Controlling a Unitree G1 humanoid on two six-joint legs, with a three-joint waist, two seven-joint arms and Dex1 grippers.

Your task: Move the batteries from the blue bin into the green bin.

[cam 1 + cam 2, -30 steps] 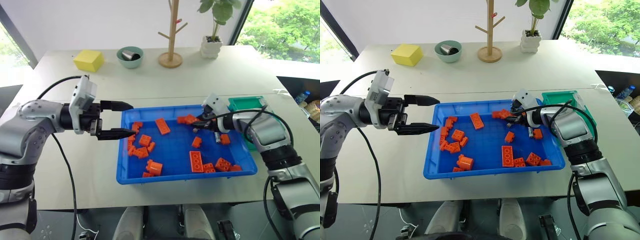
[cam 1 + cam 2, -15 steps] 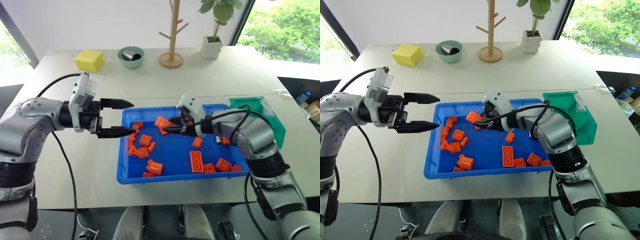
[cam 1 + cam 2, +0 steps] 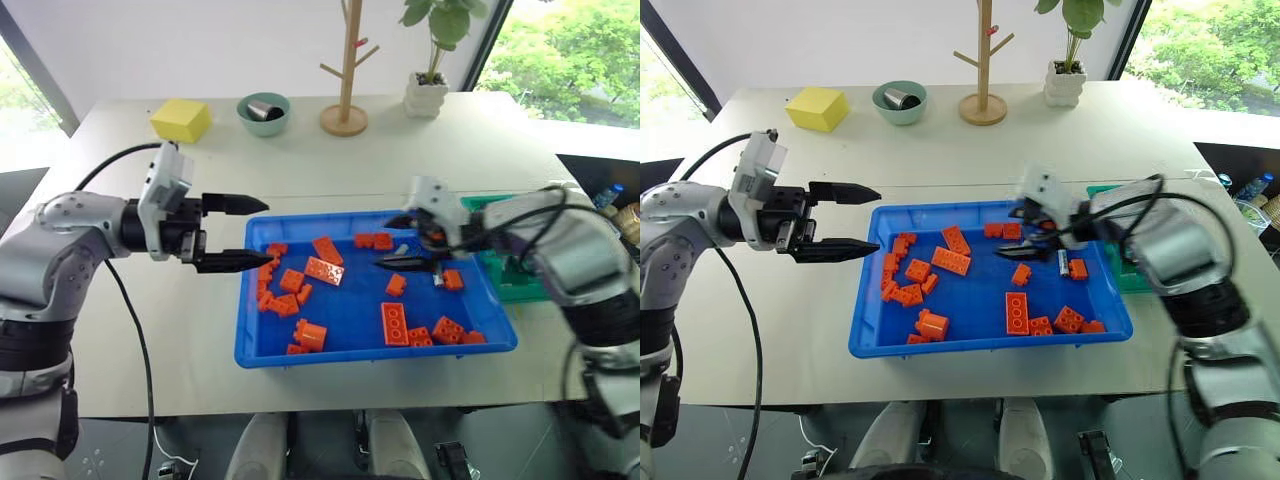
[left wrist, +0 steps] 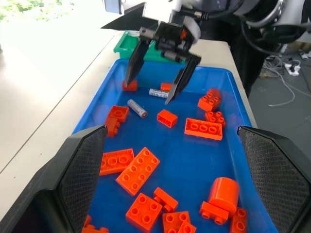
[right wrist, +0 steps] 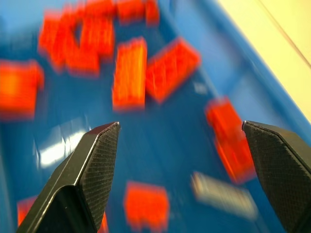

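Observation:
The blue bin (image 3: 370, 352) lies in front of me with several orange bricks (image 3: 393, 322) scattered in it. Two batteries show on its floor near the right end: one battery (image 4: 137, 108) lies alone, and the other battery (image 4: 158, 92) sits beside a small brick. My right gripper (image 3: 396, 243) hangs open over that end, holding nothing, with the batteries just below its tips. The green bin (image 3: 490, 205) stands past the blue bin's right end, partly hidden by my right arm. My left gripper (image 3: 243, 233) is open and level at the blue bin's left rim, also holding nothing.
At the back of the table are a yellow block (image 3: 180, 120), a pale-green bowl (image 3: 264, 112) with a metal cup in it, a wooden stand (image 3: 343, 105) and a potted plant (image 3: 425, 90).
My right gripper swung left to the middle of the bin, then came back right and up with its fingers spread wide. An orange flat brick now lies mid-bin. The left arm kept still.

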